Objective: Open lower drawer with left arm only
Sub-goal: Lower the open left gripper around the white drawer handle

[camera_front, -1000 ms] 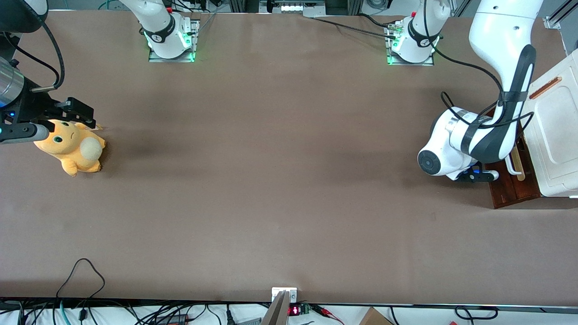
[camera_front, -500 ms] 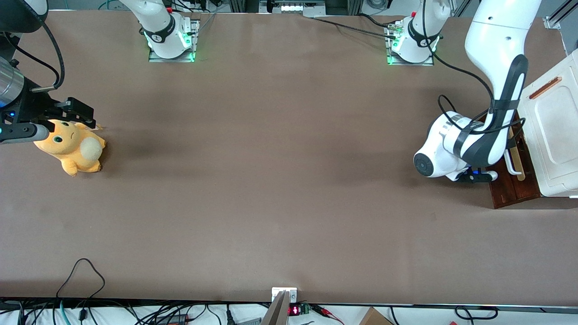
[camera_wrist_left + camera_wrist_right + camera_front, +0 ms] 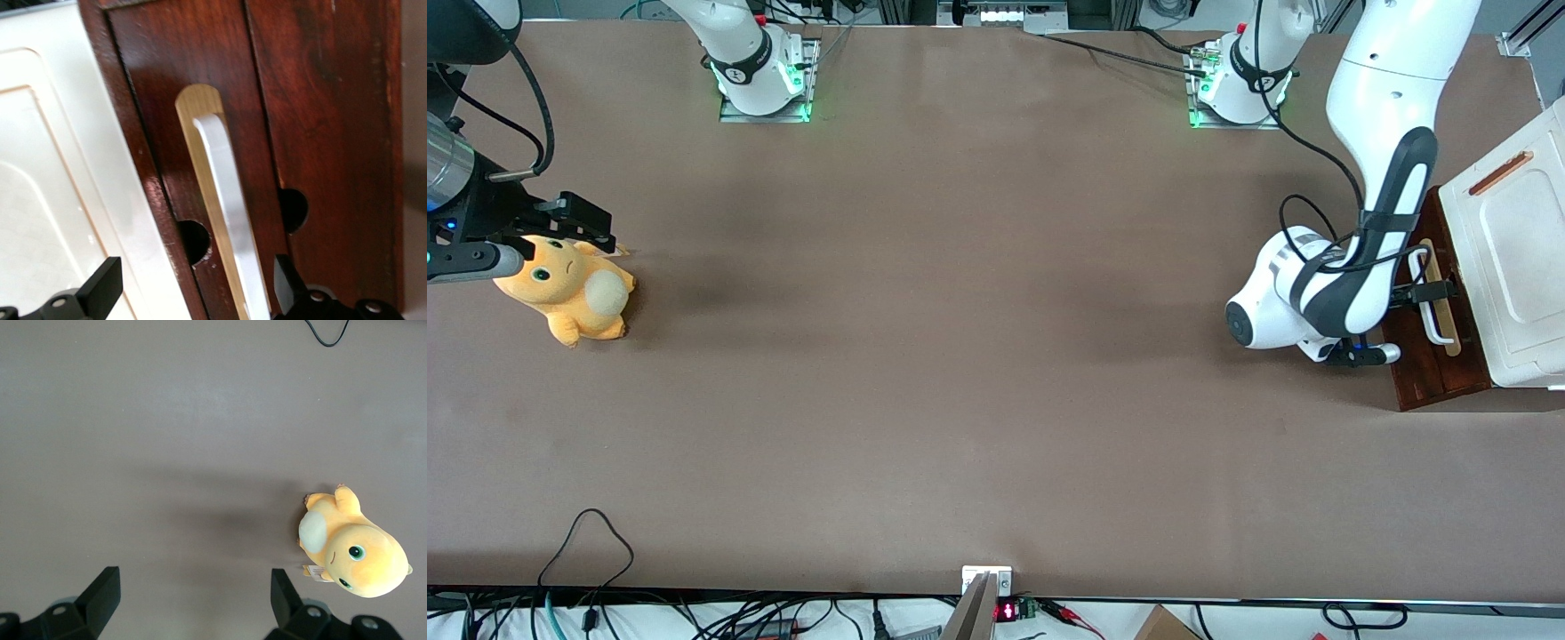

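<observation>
I have the left arm (image 3: 1383,133) bent down at the right edge of the front frame, its gripper (image 3: 193,287) spread wide around the white handle (image 3: 223,207) so closing would catch it. The lower drawer (image 3: 1427,360) looks shut, I think.

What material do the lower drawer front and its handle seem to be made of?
The lower drawer looks like dark red-brown wood with a glossy varnish: grain and reflections show. Its handle seems smooth white plastic or painted metal, on a pale bare-wood strip. The gripper is open around the handle.
</observation>
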